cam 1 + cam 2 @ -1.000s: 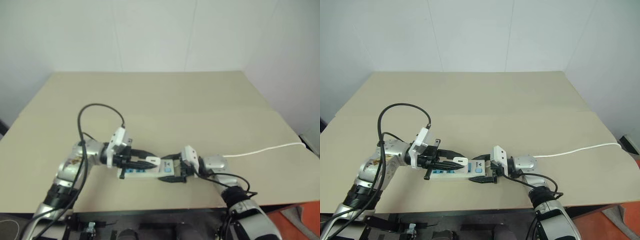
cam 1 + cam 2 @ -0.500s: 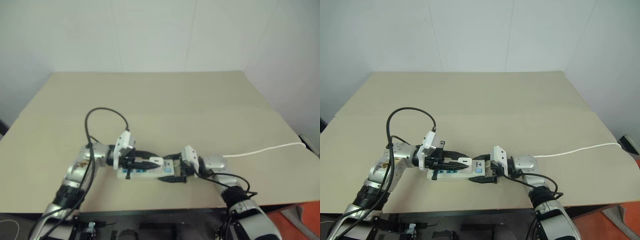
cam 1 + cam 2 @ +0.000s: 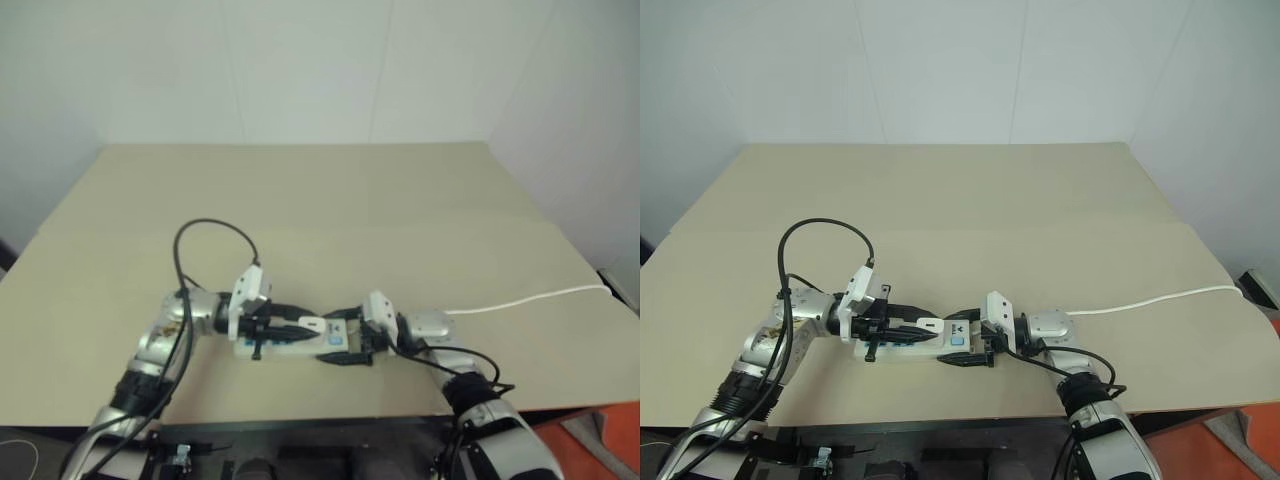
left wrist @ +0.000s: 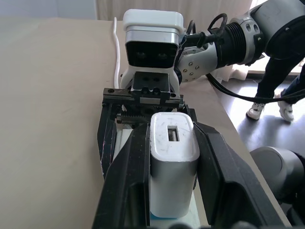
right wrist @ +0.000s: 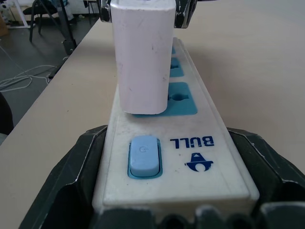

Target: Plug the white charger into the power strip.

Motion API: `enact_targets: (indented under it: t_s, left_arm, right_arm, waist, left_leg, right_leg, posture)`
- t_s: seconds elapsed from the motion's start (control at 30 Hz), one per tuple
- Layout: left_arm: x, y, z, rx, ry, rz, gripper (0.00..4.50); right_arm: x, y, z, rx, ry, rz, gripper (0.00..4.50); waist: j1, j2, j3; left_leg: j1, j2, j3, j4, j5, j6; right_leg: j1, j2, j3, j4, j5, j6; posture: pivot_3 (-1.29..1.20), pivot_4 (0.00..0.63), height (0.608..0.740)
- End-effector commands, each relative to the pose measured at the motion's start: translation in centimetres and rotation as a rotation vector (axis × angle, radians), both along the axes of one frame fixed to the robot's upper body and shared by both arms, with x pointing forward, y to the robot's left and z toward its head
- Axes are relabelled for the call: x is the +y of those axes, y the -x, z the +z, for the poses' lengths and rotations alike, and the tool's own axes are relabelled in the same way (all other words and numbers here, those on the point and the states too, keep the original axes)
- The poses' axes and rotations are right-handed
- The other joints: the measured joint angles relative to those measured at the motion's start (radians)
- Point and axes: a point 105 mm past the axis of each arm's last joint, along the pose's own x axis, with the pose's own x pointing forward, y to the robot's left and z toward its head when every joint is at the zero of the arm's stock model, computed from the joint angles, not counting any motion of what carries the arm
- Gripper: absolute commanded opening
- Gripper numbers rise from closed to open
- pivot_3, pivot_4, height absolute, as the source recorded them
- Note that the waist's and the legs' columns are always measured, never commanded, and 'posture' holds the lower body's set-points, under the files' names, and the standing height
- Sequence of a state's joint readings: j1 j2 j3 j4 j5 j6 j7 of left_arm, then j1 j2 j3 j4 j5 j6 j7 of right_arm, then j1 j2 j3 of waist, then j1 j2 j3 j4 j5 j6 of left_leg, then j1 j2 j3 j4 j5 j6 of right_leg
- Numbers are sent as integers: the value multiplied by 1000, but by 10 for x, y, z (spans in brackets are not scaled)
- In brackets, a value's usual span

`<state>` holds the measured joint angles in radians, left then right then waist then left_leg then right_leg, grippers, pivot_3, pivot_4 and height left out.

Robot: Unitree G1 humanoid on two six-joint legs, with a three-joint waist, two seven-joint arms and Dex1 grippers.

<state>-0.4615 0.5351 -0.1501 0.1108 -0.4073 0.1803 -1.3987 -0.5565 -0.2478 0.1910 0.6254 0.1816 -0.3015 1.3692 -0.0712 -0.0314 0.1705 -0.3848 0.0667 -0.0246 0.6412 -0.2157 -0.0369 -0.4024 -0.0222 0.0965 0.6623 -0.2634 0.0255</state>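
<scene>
- Strip [image 3: 908, 345] lies flat on the table [image 3: 970, 200], near its front edge; thin cord [image 3: 1160, 298] trails off from the strip's switch end toward the table's right side.
- Right gripper [image 5: 157, 191] has its fingers spread wide around the strip's switch end, one finger against each long side. Judged purpose: to brace the strip so it cannot slide under a push.
- Left gripper [image 4: 174, 157] pinches the charger [image 4: 172, 160] between both fingers, one on each broad face, holding it upright over the strip.
- Charger's base sits at the blue socket panel [image 5: 178, 102] nearest the switch [image 5: 143, 155]; whether the prongs are in or only touching, cannot tell.
- Grip leaves the charger's top free, which probably suits a straight downward press.
- Against a second ago: left gripper and charger sit lower and closer to the switch end; the charger was above the strip then. Right gripper and strip unchanged.
</scene>
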Motion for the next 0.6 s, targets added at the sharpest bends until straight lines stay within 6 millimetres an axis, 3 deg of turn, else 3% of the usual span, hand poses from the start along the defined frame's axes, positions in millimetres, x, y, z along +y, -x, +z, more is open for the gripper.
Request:
enact_targets:
  t_s: [0.03,0.37,0.6]
  left_arm:
    - [2,1,-9,-12,-23,1,991]
    - [8,2,-32,17,-41,53,991]
    - [9,2,-37,67,-17,90,991]
  right_arm:
    - [3,4,-4,5,7,9,3419]
    - [1,3,-3,5,12,8,3419]
    - [2,3,-3,6,13,10,3419]
  waist:
    - [0,0,0]
    - [1,1,-3]
    - [2,5,-6]
  left_leg:
    - [0,0,0,0,0,0]
    - [1,0,0,0,0,0]
    - [4,0,0,0,0,1]
  right_leg:
    - [0,0,0,0,0,0]
    - [1,0,0,0,0,0]
    - [5,0,0,-1,-2,3]
  posture:
    - [0,150,740]
    - [0,150,740]
    - [0,150,740]
